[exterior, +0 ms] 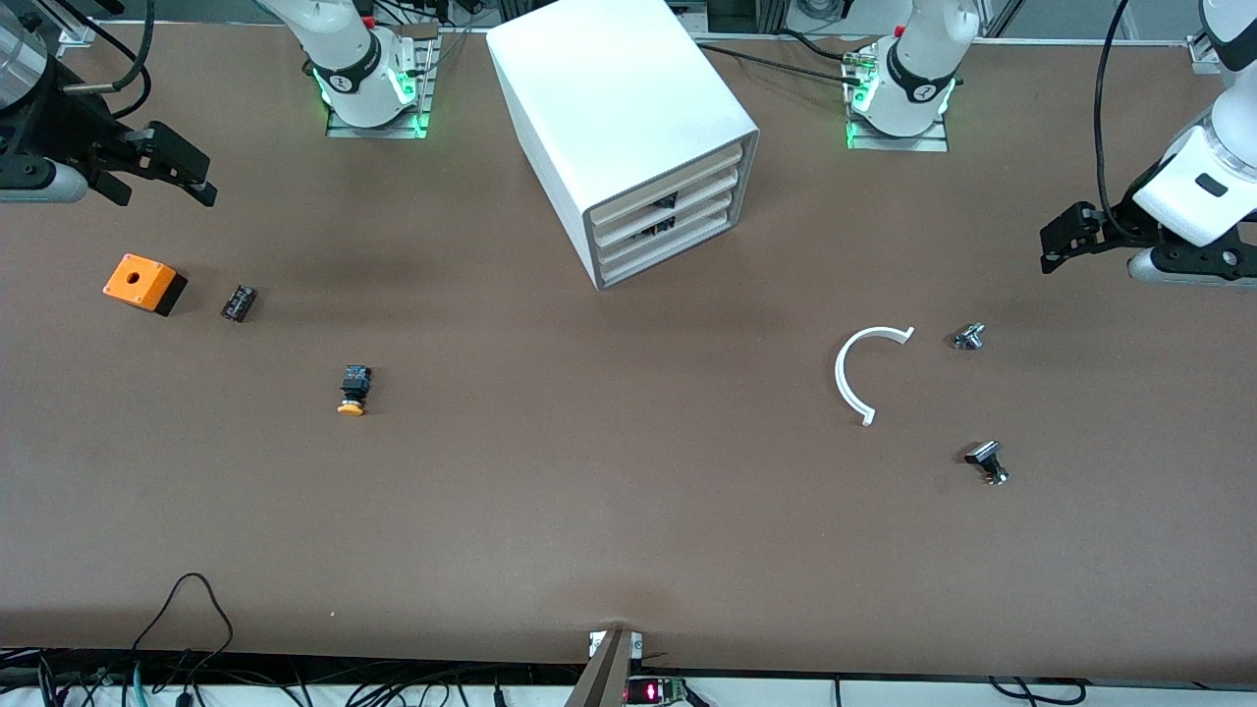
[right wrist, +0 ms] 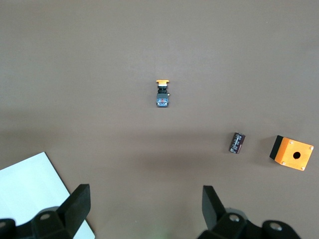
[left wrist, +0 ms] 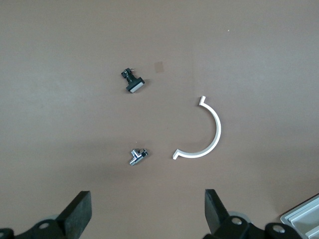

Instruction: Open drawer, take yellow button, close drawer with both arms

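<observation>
You face a brown table (exterior: 628, 511) with a white four-drawer cabinet (exterior: 619, 108) standing between the two arm bases. Its top drawer (exterior: 668, 187) sits flush with the three fronts below it, shut. The button (exterior: 354, 389) lies on its side on the open table, orange cap toward the front camera, well apart from the cabinet, toward the right arm's end. Farther from the camera than the button lie a small black block (exterior: 239, 302) and, beside it, an orange-and-black box with a hole (exterior: 144, 283). Toward the left arm's end you see a white C-shaped clip (exterior: 856, 371), a small metal fitting (exterior: 968, 337) and a black-and-silver part (exterior: 987, 462), all apart from one another. The right gripper (exterior: 162, 167) hangs high over the table above the orange box, fingers spread and empty. The left gripper (exterior: 1065, 236) hangs above the metal fitting's end of the table, fingers likewise spread and empty. Both arms are cut off by the picture's edges. Dark contents show through gaps between the cabinet's middle fronts, too small to identify.
</observation>
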